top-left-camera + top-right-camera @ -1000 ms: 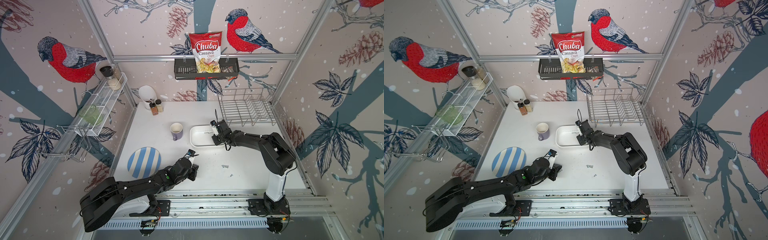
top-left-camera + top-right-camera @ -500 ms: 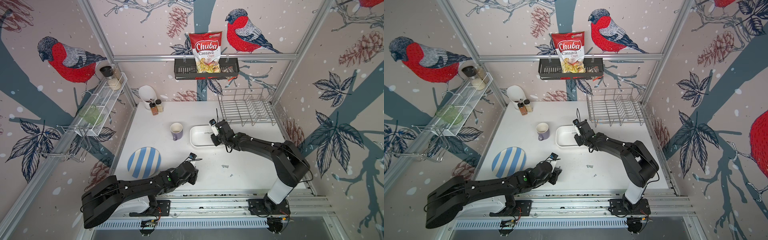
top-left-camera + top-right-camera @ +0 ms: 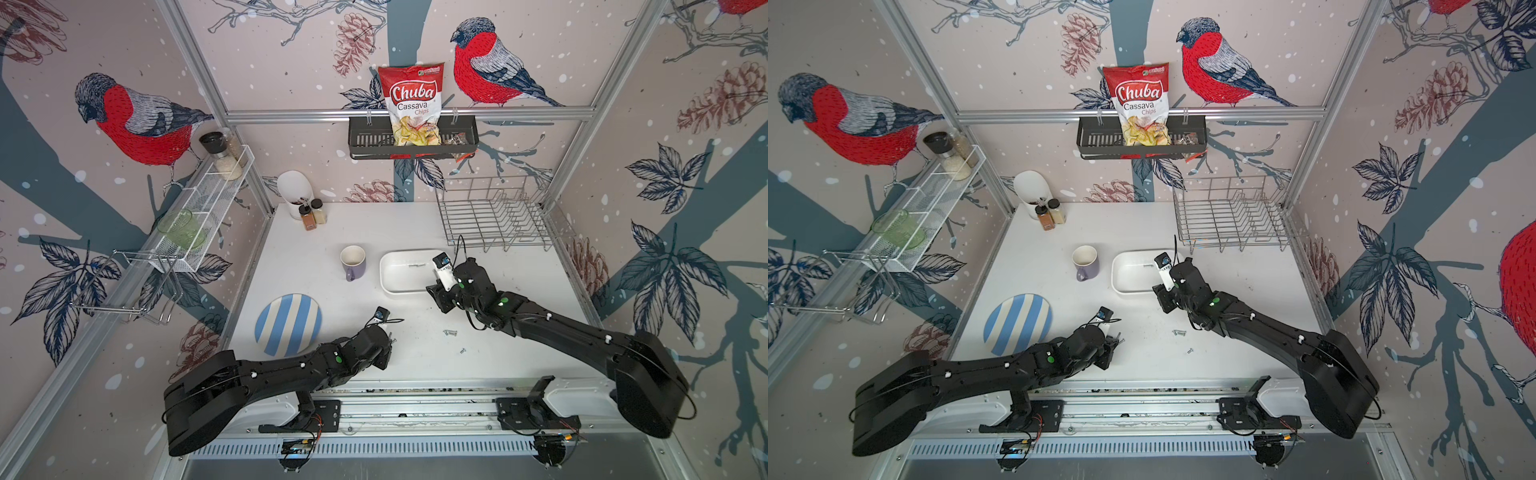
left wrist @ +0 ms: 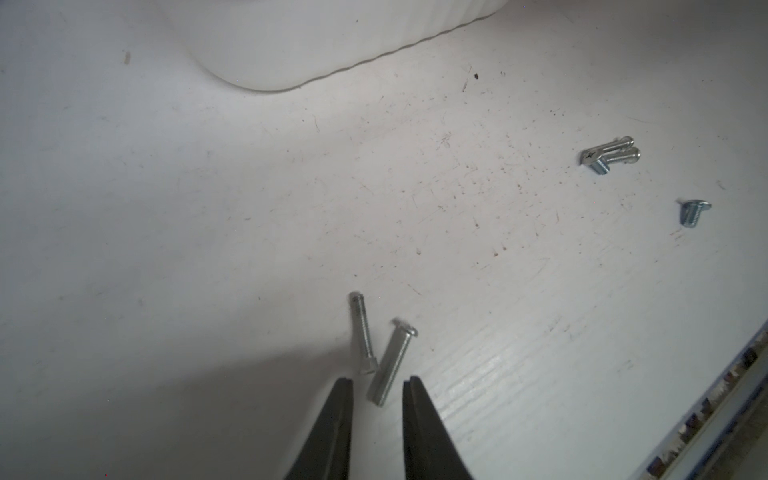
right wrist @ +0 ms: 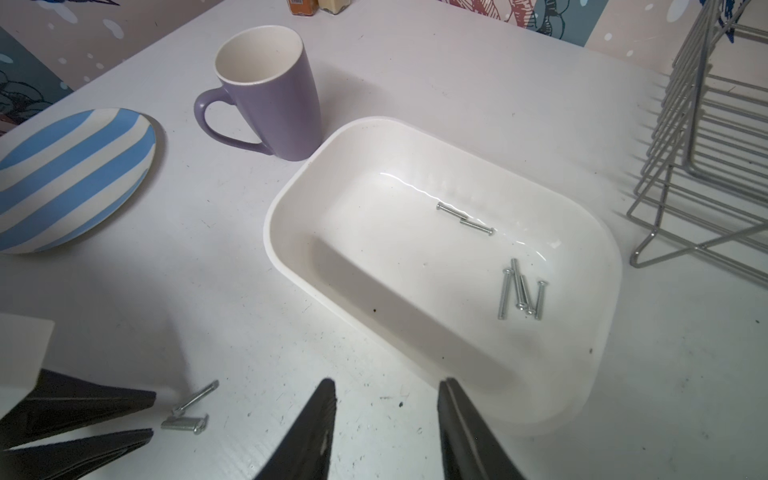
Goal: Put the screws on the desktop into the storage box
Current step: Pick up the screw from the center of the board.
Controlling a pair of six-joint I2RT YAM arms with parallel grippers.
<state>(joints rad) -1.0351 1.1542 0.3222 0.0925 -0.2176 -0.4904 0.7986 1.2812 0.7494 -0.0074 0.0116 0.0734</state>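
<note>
Where basket (image 3: 365, 139) hangs, bag (image 3: 411, 97) reads "Chuba Cassava Chips"; logo (image 3: 429, 71) unreadable.

The storage box (image 3: 401, 279) is being carried by the desktop (image 3: 374, 232); a mug (image 3: 353, 262) is being kept just beside it, loose screws (image 3: 449, 332) near it, a striped plate (image 3: 288, 330) farther off.

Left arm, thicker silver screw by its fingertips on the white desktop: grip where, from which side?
Likely best: pinch the thicker silver screw across its shank, nearer the round head, coming straight down. It lies flat on the white desktop, so only its sides offer a hold. The thinner silver screw crowds its tail end; the head end leaves finger room.
</note>
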